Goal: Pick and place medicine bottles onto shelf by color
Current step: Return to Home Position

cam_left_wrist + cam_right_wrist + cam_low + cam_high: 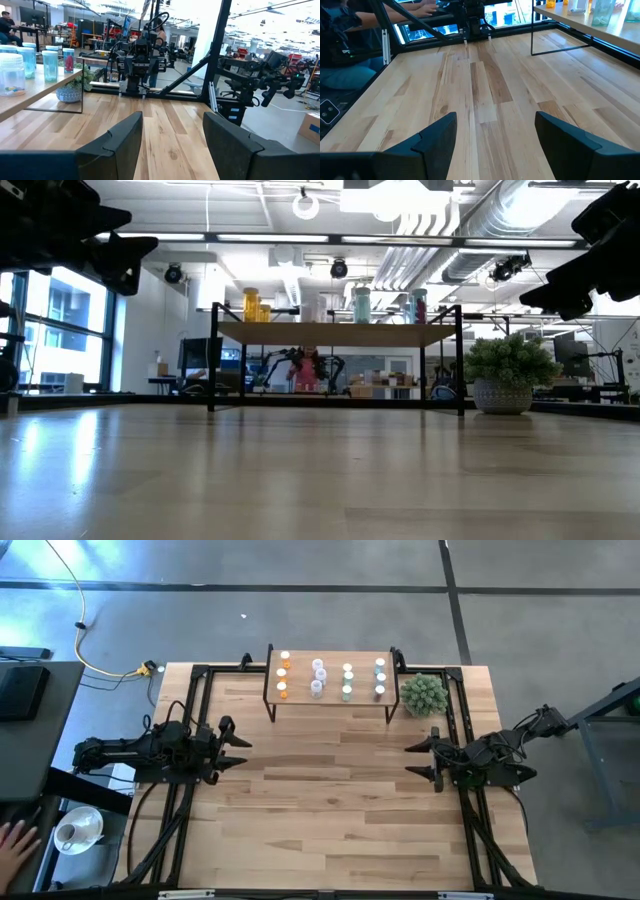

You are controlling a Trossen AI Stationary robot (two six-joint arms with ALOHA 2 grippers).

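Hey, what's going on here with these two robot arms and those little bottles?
Nothing is being handled right now. The medicine bottles stand on the shelf at the table's far edge, lined up by colour, from the orange bottles at one end to the blue bottles at the end nearest the plant ball. The left gripper and right gripper hover over the bare tabletop at either side, fingers open and empty. The sorting looks finished.
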